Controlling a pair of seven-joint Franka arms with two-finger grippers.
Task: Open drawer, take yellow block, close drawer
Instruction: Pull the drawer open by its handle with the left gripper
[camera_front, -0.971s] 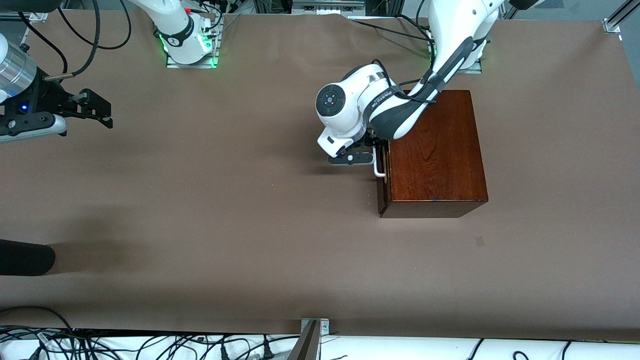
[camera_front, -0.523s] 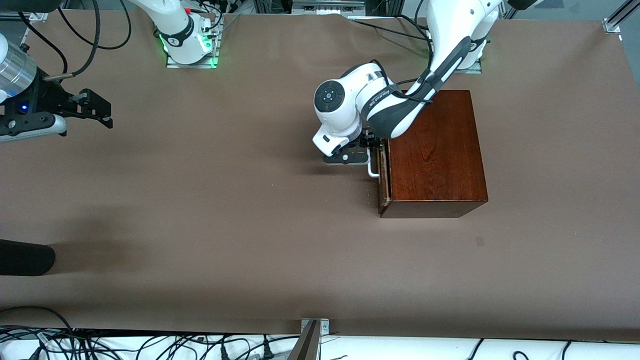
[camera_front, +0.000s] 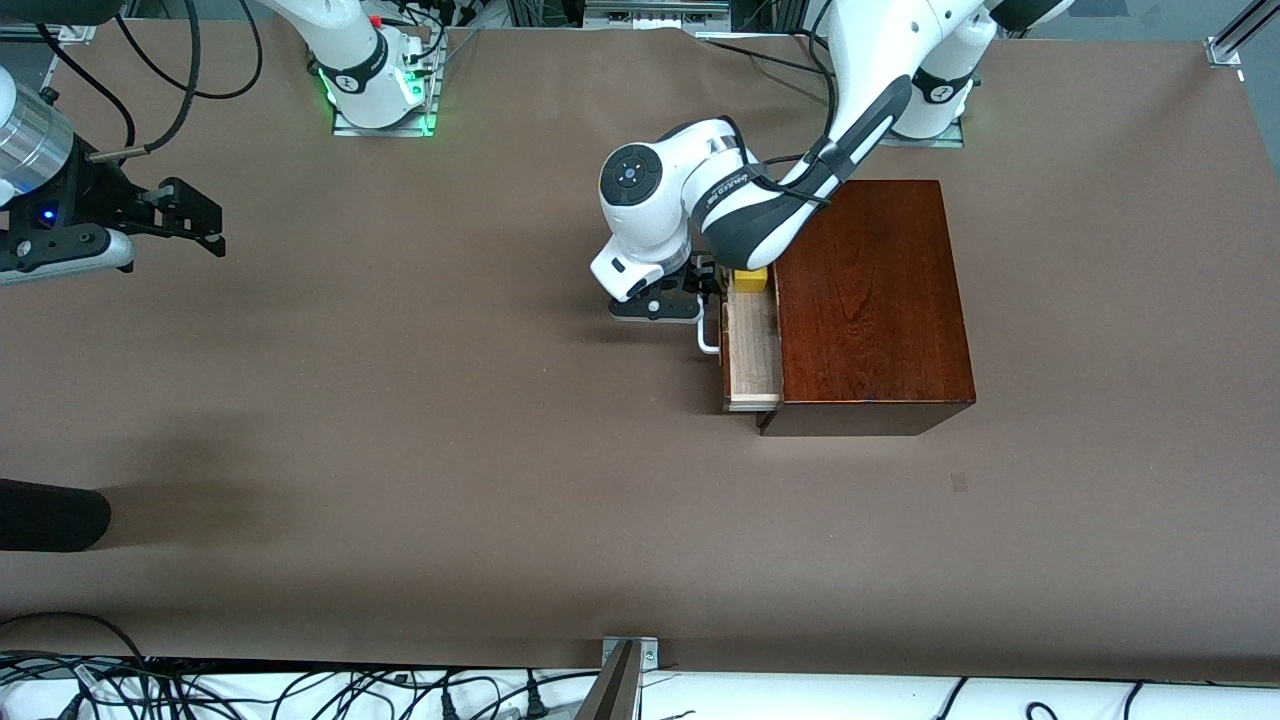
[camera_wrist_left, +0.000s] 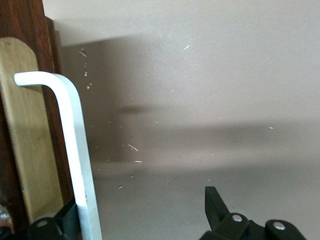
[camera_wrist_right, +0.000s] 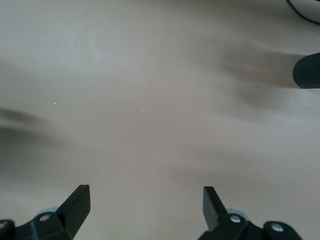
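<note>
The glossy mahogany box (camera_front: 870, 300) stands near the left arm's base. Its drawer (camera_front: 752, 350) is pulled partly out toward the right arm's end of the table, showing pale wood inside. The yellow block (camera_front: 750, 279) lies in the drawer's end farther from the front camera, partly under the left arm. My left gripper (camera_front: 706, 292) (camera_wrist_left: 140, 210) is open, and the white handle (camera_front: 708, 335) (camera_wrist_left: 75, 150) stands between its fingers, against one of them. My right gripper (camera_front: 200, 222) (camera_wrist_right: 145, 200) waits open over bare table at the right arm's end.
A black rounded object (camera_front: 50, 515) (camera_wrist_right: 306, 70) juts in at the right arm's end of the table, nearer the front camera. Cables and a metal bracket (camera_front: 625, 665) line the table's front edge. Brown cloth covers the table (camera_front: 450, 450).
The left gripper has moved toward the right arm's end with the handle, sliding the drawer out of the box. The yellow block has come into view. The right arm has not moved.
</note>
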